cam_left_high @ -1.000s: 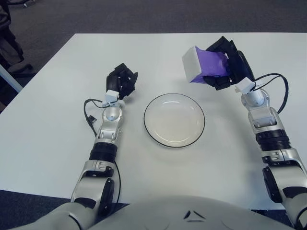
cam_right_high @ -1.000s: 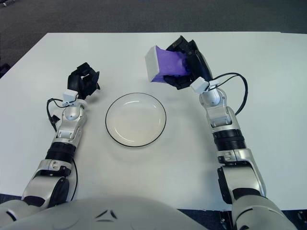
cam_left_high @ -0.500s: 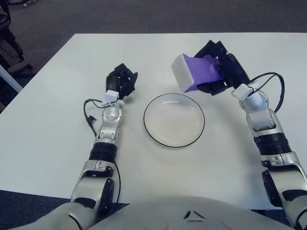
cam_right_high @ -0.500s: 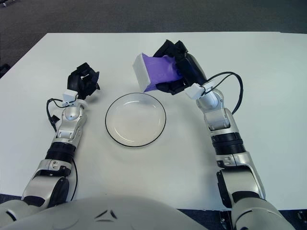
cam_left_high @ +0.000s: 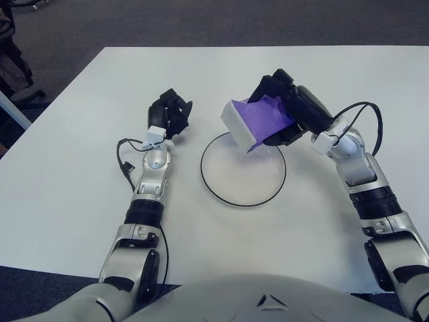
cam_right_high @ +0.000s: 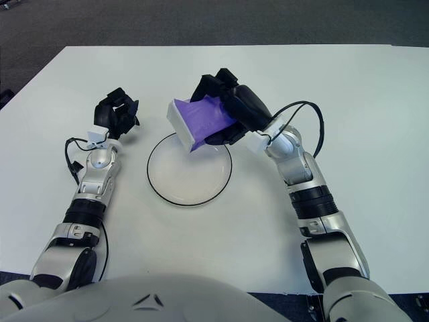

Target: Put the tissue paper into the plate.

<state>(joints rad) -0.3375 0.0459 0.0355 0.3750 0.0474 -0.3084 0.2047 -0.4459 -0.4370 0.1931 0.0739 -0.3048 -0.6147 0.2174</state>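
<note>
My right hand [cam_left_high: 285,114] is shut on the tissue pack [cam_left_high: 251,121], a purple packet with a white end. It holds the pack tilted in the air over the far edge of the plate [cam_left_high: 242,180], a white round plate with a dark rim in the middle of the table. The pack also shows in the right eye view [cam_right_high: 198,122] above the plate [cam_right_high: 189,177]. My left hand [cam_left_high: 171,112] is held above the table to the left of the plate, fingers curled, holding nothing.
The white table [cam_left_high: 80,174] carries only the plate. A black cable [cam_left_high: 124,164] loops beside my left wrist. Dark carpet lies beyond the far table edge.
My right hand has carried the tissue pack left and toward me, from right of the plate to over its far edge. The left hand has not moved.
</note>
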